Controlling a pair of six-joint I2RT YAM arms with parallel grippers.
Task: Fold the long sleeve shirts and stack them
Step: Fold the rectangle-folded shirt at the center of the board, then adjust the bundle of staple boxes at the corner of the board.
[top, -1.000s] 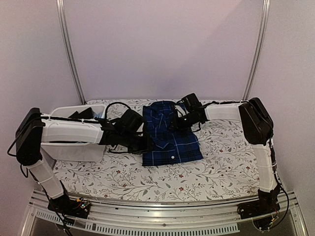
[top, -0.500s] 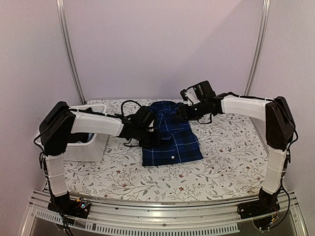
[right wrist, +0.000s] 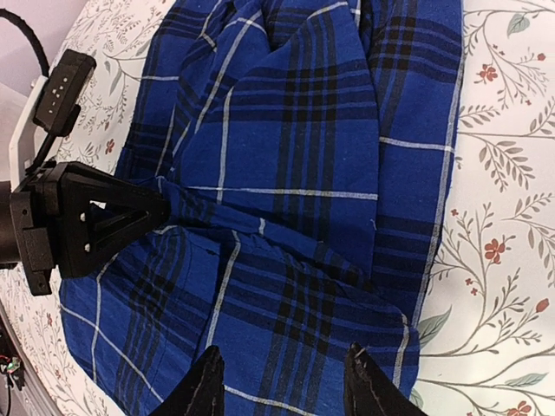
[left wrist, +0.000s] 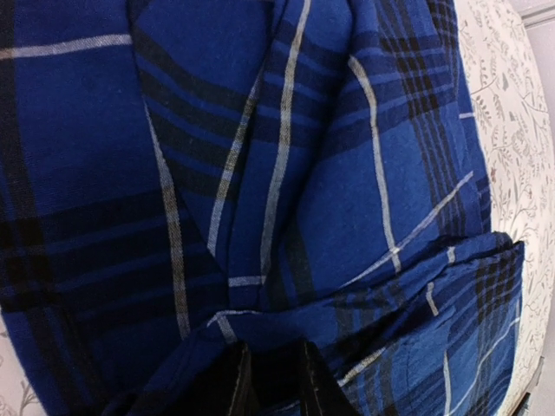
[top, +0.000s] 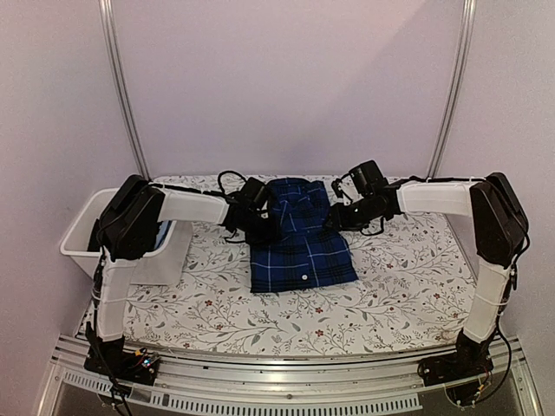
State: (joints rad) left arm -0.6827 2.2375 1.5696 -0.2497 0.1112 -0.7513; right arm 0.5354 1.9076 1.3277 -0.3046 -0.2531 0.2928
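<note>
A navy blue plaid shirt (top: 299,243) lies folded in the middle of the table, collar toward the back. My left gripper (top: 266,227) is at its left edge. In the left wrist view it (left wrist: 270,351) is shut on a raised fold of the plaid cloth. The right wrist view shows it (right wrist: 156,208) pinching that fold. My right gripper (top: 335,220) hovers over the shirt's right side. In its own view it (right wrist: 286,349) is open and empty, with plaid cloth (right wrist: 295,173) below. No other shirt shows clearly.
A white bin (top: 82,232) stands at the table's left end, behind the left arm; a bit of light-blue cloth (top: 161,234) shows in it. The floral tablecloth (top: 399,260) covers the table. Walls stand close behind and at both sides.
My left gripper has moved toward the back along the shirt's left edge, its arm stretching out. My right gripper rose from the collar, then came down to the shirt's right side.
</note>
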